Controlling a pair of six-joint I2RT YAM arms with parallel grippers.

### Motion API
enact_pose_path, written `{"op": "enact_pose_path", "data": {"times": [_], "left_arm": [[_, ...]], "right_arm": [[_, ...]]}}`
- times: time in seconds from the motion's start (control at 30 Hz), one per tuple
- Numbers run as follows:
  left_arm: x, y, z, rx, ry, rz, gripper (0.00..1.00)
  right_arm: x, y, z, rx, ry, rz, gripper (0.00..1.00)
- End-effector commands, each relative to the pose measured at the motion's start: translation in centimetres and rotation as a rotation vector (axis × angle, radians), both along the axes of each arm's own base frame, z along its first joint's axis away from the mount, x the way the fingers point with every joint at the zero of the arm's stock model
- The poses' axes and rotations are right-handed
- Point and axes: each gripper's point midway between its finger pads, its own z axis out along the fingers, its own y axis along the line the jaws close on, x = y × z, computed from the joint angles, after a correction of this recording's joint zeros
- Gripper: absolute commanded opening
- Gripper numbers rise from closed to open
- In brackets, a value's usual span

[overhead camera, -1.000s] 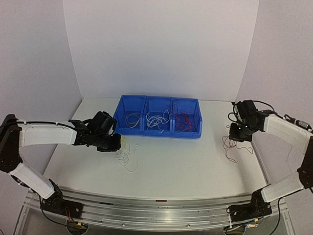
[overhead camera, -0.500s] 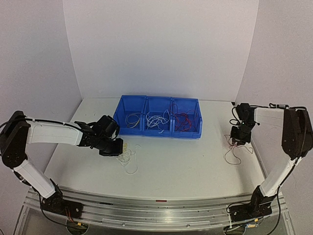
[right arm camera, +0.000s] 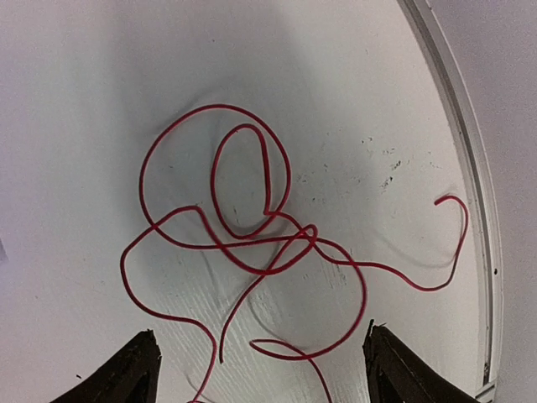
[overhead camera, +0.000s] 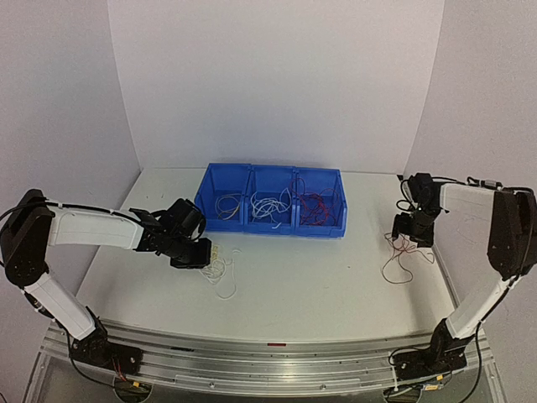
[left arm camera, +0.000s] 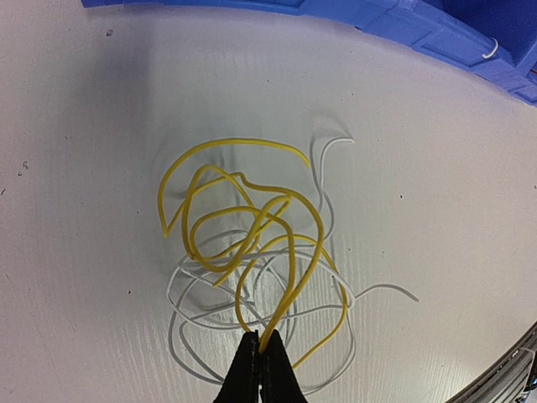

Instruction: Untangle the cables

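Cables first, since that's the whole job. Starting at the left claw [left arm camera: 259,357]: it's pinched all the way closed on one strand of the yellow cable [left arm camera: 235,143], which comes right out from between the tips. My guess is it grabbed there because that bit sticks out of the pile toward the claw, so it can tug the yellow free without dragging everything along. The rest of the yellow loops out on the table [overhead camera: 319,285], lying over and through a white cable [left arm camera: 382,286], so those two are definitely not separated yet. Just past that knot is the near wall of the blue bin [overhead camera: 273,228].

Over on the other side, the right claw [right arm camera: 260,330] is spread wide with nothing in it. It hangs low over a red cable [right arm camera: 220,106] that lies loose on the table near the right edge, well apart from the yellow and white mess. The red crosses over itself a few times but has no other color mixed in, so it looks already pulled out on its own.

The bin has three compartments with more wires in them, pale ones on the left, white in the middle and red on the right. Looks like sorting by color, so I'd say yellow has to come off white next.
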Motion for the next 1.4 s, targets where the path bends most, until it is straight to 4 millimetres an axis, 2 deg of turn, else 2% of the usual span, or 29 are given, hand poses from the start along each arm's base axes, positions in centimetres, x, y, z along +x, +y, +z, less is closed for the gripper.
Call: {"op": "enact_pose_path", "data": {"times": [0.0,0.13,0.2,0.3,0.37,0.6,0.67,0.77,0.93,1.0,1.07,1.13,1.2,1.23,1.3,1.37], "left_arm": [[0.8,-0.8,1.3,-0.032,-0.032,0.011,0.00],[0.9,-0.8,1.3,-0.030,-0.032,0.013,0.00],[0.9,-0.8,1.2,-0.030,-0.032,0.013,0.00],[0.9,-0.8,1.0,-0.026,-0.027,0.013,0.00],[0.9,-0.8,0.9,-0.024,-0.024,0.009,0.00],[1.0,-1.0,1.1,-0.022,-0.030,0.003,0.00],[1.0,-0.9,1.1,-0.020,-0.031,0.002,0.00],[0.8,-0.6,1.1,-0.017,-0.032,0.008,0.00],[0.5,-0.1,1.3,-0.017,-0.039,0.017,0.00],[0.5,0.0,1.5,-0.015,-0.043,0.020,0.00],[0.6,0.0,1.8,-0.015,-0.049,0.022,0.00],[0.7,0.1,1.9,-0.013,-0.053,0.023,0.00],[0.7,0.1,2.1,-0.011,-0.055,0.026,0.00],[0.6,0.2,2.1,-0.011,-0.056,0.027,0.00],[0.6,0.4,2.3,-0.011,-0.061,0.032,0.00],[0.5,0.6,2.4,-0.011,-0.066,0.037,0.00]], "right_arm": [[0.0,-0.2,3.0,-0.015,-0.082,0.034,0.82],[-0.8,-0.1,3.7,-0.006,-0.105,0.034,0.85],[-1.6,0.4,3.1,0.030,-0.091,0.023,0.85],[-1.9,2.2,1.9,0.130,-0.060,0.048,0.86],[-1.5,2.7,1.2,0.156,-0.043,0.057,0.87],[1.3,2.1,-1.5,0.113,0.010,0.050,0.89],[2.0,1.4,-2.6,0.069,0.036,0.047,0.89],[3.0,0.2,-3.3,-0.007,0.044,0.037,0.89],[4.8,-0.4,-4.1,-0.047,0.034,0.032,0.84],[5.7,-0.2,-4.3,-0.038,0.024,0.034,0.78],[6.6,0.1,-4.7,-0.023,0.024,0.040,0.66],[6.9,0.4,-4.8,-0.007,0.022,0.043,0.42],[6.9,0.9,-4.4,0.023,0.012,0.046,0.11],[6.8,1.2,-4.0,0.042,0.004,0.050,0.00],[6.7,1.7,-2.5,0.073,-0.030,0.064,0.00],[6.9,2.2,-0.1,0.092,-0.085,0.084,0.00]]}}
